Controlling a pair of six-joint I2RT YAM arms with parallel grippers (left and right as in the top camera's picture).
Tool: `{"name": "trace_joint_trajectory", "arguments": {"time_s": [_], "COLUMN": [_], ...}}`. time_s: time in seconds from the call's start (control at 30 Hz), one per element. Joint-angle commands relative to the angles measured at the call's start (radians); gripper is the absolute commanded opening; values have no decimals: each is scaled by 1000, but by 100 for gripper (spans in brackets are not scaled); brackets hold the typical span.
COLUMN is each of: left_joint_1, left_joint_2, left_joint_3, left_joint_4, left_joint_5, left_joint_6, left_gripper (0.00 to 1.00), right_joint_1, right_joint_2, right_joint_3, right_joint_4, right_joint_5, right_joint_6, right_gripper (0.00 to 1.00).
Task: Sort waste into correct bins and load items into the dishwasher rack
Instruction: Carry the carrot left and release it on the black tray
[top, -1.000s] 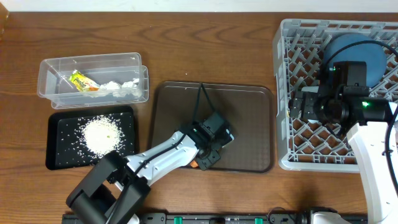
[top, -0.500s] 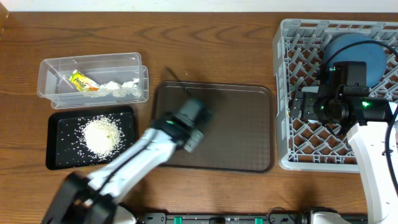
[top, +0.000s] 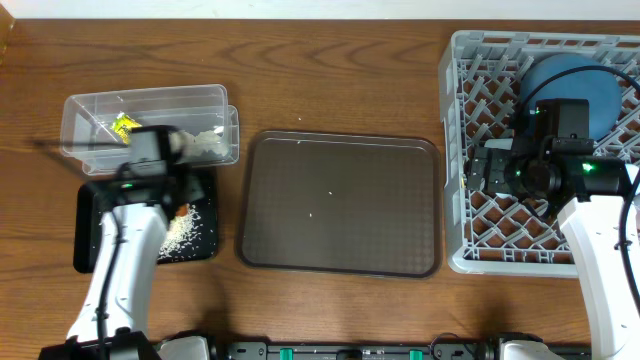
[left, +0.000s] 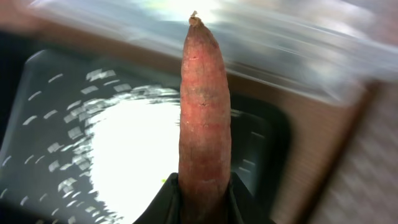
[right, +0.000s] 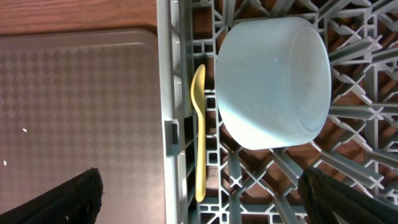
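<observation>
- Clamped tight on the thick end of the carrot (left: 204, 112) with the left end effector (left: 204, 202); tip pointing to 12 o'clock in the wrist view.
- Swung in the last second from the brown tray (top: 340, 200) at mid-worktop out to 9 o'clock, taking the carrot along. Now hanging over the black tray (left: 267, 143), right above the rice (left: 130, 162) heaped there.
- Judged as a food-waste drop about to come: needs only a release over the rice, with little or no further travel.
- Left behind on the brown tray: just two white specks (top: 330, 195), so likely close to the end of the waste sorting.
- Beyond the black tray, toward 10 o'clock on the worktop (top: 330, 70): the tub (top: 150, 105), already holding the wrapper (top: 125, 125) and paper (top: 205, 140).
- At 3 o'clock, no change over that second: hovering above the rack (top: 470, 60) with the right end effector (right: 199, 180) spread apart and gripping nothing.
- Below it, already loaded: the upturned bowl (right: 273, 81), and the spoon (right: 199, 124) just beside it against the rack wall.
- Farthest, at 1 o'clock inside the rack: the plate (top: 575, 80).
</observation>
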Motion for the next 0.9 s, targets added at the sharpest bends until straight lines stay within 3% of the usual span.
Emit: {"name": "trace_joint_trajectory", "arguments": {"time_s": [0.0, 0.3, 0.7, 0.87], "left_joint_1": [105, 290, 360, 360], "left_joint_2": [-3, 51, 257, 259], "left_joint_3": [-6, -21, -21, -21], "left_joint_4": [-5, -3, 42, 45], "left_joint_5": [-11, -12, -11, -11], "left_joint_6": [-122, -292, -315, -315], "left_gripper": [7, 9, 8, 16], "right_joint_1": [-8, -8, -8, -8], "right_joint_2": [1, 1, 1, 1], "right_joint_3": [11, 11, 11, 11], "right_joint_4": [-1, -2, -11, -11], "right_joint_5": [4, 4, 4, 4], "right_joint_6": [-10, -10, -10, -10], "right_gripper": [99, 99, 99, 99]}}
